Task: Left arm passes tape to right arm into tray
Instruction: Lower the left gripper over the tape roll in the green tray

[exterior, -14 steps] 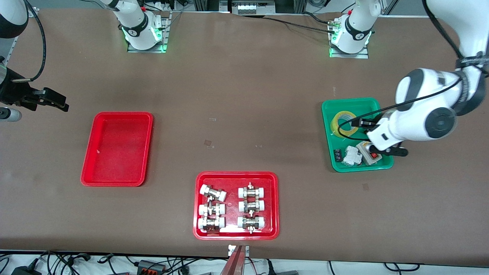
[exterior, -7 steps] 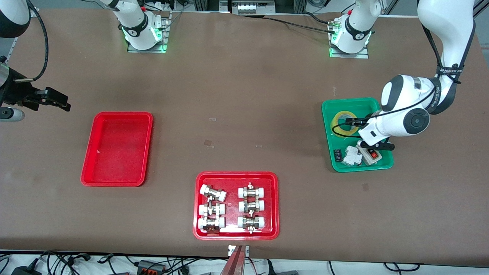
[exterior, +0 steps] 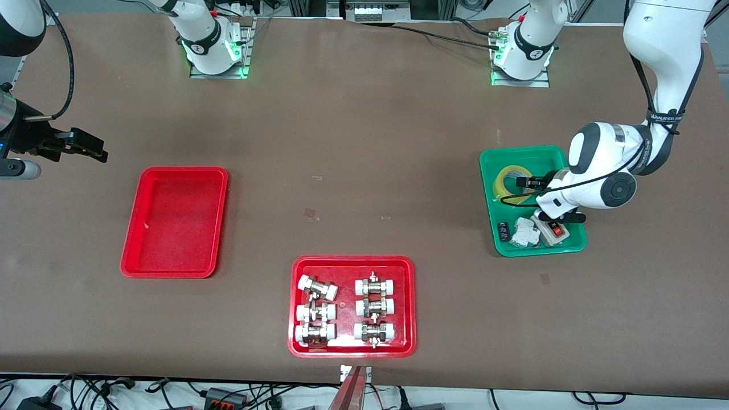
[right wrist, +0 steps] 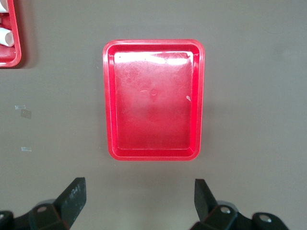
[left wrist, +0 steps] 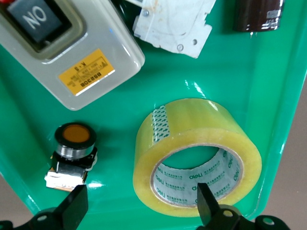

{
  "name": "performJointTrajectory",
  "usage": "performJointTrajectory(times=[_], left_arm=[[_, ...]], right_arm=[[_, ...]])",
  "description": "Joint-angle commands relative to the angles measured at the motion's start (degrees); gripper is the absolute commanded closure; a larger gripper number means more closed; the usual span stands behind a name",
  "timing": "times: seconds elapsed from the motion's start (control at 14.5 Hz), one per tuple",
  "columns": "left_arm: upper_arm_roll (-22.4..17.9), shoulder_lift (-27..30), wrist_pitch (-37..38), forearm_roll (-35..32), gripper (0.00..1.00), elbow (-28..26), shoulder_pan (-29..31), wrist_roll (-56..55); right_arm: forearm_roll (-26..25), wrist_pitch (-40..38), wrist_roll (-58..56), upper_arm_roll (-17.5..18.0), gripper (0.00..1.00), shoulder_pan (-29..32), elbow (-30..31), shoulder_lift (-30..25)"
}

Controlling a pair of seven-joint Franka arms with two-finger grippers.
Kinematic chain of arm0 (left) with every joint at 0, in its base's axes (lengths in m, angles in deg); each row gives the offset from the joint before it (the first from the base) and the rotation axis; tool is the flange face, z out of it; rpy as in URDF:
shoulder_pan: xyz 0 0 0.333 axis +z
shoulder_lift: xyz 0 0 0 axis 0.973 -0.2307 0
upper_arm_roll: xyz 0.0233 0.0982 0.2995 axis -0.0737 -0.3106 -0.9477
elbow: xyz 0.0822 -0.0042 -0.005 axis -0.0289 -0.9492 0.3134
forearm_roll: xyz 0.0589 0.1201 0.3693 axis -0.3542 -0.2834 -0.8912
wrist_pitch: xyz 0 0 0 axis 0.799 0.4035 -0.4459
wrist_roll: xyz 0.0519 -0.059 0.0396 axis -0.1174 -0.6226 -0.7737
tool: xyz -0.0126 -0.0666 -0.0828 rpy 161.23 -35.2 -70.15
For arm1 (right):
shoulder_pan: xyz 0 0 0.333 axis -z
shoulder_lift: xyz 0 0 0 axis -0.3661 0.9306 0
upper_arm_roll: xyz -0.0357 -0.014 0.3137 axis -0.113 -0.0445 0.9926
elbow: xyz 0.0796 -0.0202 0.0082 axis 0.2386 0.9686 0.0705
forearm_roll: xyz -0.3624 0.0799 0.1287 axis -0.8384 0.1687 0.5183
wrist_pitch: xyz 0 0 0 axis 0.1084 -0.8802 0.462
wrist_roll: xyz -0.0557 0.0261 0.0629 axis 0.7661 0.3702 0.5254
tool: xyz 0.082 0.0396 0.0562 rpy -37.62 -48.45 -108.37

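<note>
Our left claw (left wrist: 139,211) hangs with its fingers (left wrist: 74,206) spread wide and gripping nothing, low over the green tray (exterior: 532,200); one fingertip is over the hole of the tape (left wrist: 196,158) and the other over the tray floor beside it. The tape (exterior: 512,181) is a ring of translucent yellow with a wide hole and green print on its white inner core, lying flat in the green tray near the rim toward the robots' bases. Sharing that tray are a grey switch box (left wrist: 62,52), an orange push button (left wrist: 74,146) and a white plastic part (left wrist: 172,24), leaving plenty of bare floor around the tape. Our right claw (exterior: 77,145) waits, fingers apart and empty, above the bare surface (exterior: 353,171) near the red tray (exterior: 175,222) at the right arm's end; much brown surface lies between the two trays.
</note>
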Motion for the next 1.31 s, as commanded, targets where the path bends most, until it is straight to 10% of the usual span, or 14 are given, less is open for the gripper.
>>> performJointTrajectory(times=[0.0, 0.34, 0.76, 0.97, 1.24], left_arm=[[0.16, -0.27, -0.65, -0.91, 0.05, -0.12, 0.47, 0.3], [-0.11, -1.33, -1.53, -1.0, 0.38, -0.3, 0.47, 0.21], [-0.11, -1.07, -5.22, -1.0, 0.51, -3.02, 1.08, 0.12], [0.33, -0.45, -2.42, -0.82, 0.94, -1.98, 0.99, -0.84], [0.68, 0.16, 0.76, -0.82, 1.0, 0.05, 0.55, -2.25]], right_arm=[[0.07, -0.42, 0.18, 0.12, 0.0, 0.18, 0.8, -1.01], [0.07, -0.42, 0.18, 0.12, 0.0, 0.35, 0.89, -0.92], [0.07, -0.51, 0.18, 0.03, 0.0, 0.44, 0.89, -0.92], [0.07, -0.51, 0.18, 0.12, 0.0, 0.35, 0.89, -0.92], [0.07, -0.51, 0.1, 0.03, 0.0, 0.44, 0.89, -0.92]])
